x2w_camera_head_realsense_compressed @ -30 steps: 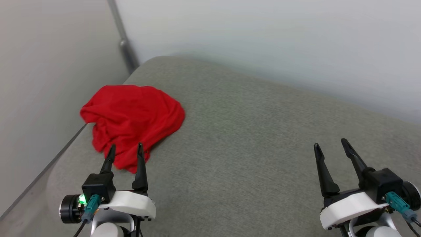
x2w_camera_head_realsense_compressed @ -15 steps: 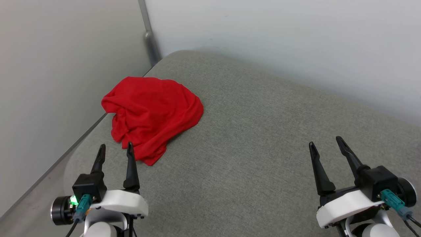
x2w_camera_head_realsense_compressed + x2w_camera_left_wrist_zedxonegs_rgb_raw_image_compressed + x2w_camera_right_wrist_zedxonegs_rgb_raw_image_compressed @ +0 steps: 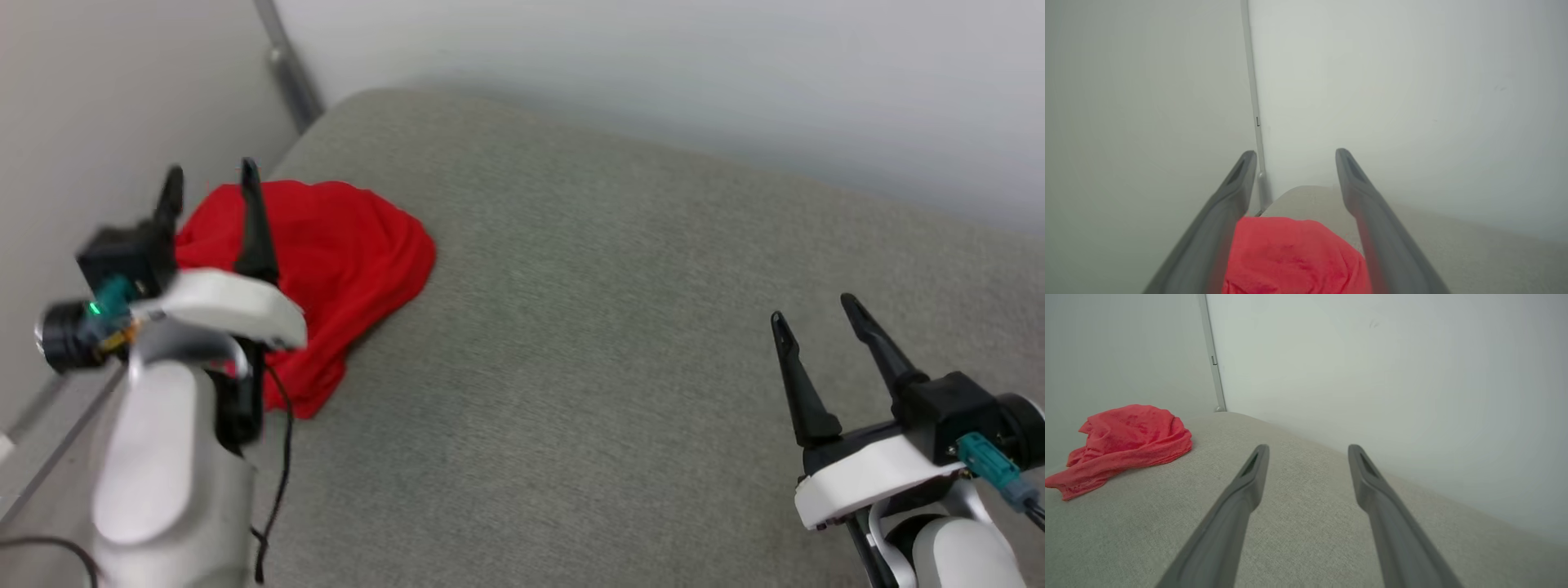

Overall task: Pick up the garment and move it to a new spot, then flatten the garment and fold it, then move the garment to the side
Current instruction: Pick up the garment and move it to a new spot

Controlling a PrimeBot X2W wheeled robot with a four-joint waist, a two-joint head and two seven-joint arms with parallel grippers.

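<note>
Here we are right at the start, and the shirt (image 3: 351, 245) is a crumpled red heap, no sleeves or print showing from our angle, just bunched red cloth. It sits near the far left corner of the grey cushion (image 3: 620, 343), close to the left edge where the cushion meets the side wall. Our left gripper (image 3: 210, 168) hovers over the near side of the heap with its fingers spread wide and nothing between them. From the left wrist the red cloth shows low between the two fingers, but we cannot tell whether they touch it, and the arm is blurred in the head view. Our right gripper (image 3: 812, 308) is spread wide too, empty, above bare cushion and well apart from the shirt. So by our reading nothing is ticked off yet: the shirt is not lifted, not carried to a new spot, not flattened, not folded, not set aside. The first grasp is the step in hand, and the left side looks placed for it. The cushion is a broad, woven grey pad with rounded corners and plenty of bare room to the right for spreading the shirt out. Around it, a plain pale wall (image 3: 653, 65) runs behind, another pale panel stands on the left, and a thin grey strip (image 3: 282, 61) runs down the corner between them.
</note>
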